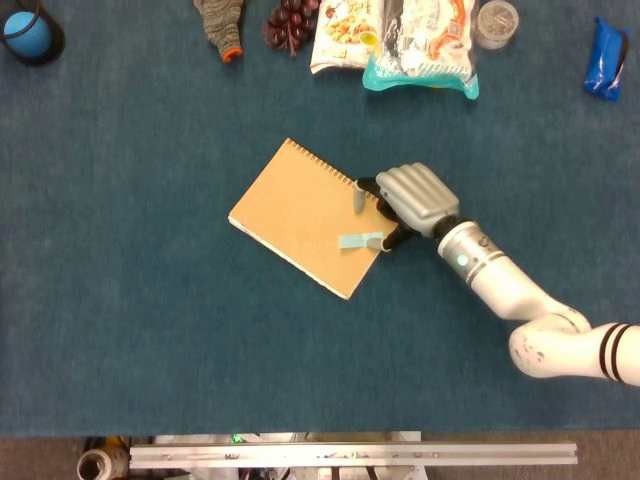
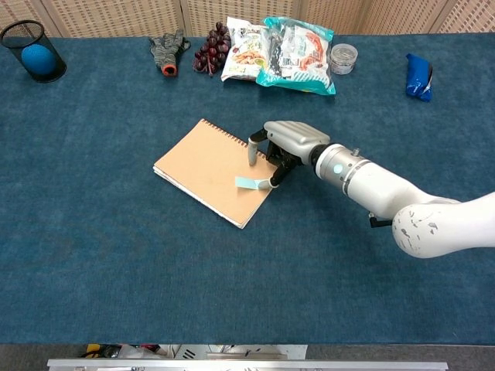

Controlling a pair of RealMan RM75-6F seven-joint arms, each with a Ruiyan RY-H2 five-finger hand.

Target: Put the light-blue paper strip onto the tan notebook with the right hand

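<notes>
Head view. Your right hand sits at the tan notebook, over the corner that points toward the right edge of the tabletop. The light-blue paper strip is pinched at its right end between the fingertips; its free end reaches left, over the notebook cover. Long axis runs roughly left to right, parallel to the front edge of the tabletop. From the hand, the strip lies just below and slightly left. The strip already overhangs the cover, so you probably need only a short lowering and a release; whether it already touches the cover I cannot tell here. Left hand does not show.

Chest view. Same hand, same pinch: one finger hangs down over the spiral-bound edge, and the strip's held end is at the lower fingertips. The strip looks flat and close above the cover, near the notebook's corner nearest the right edge. Keep it from sliding off that corner when you let go.

Surface: dark blue felt-like cloth, notebook lying diagonal near centre. Along the far edge: snack bags, grapes, a glove, a small jar. All well apart from the hand.
</notes>
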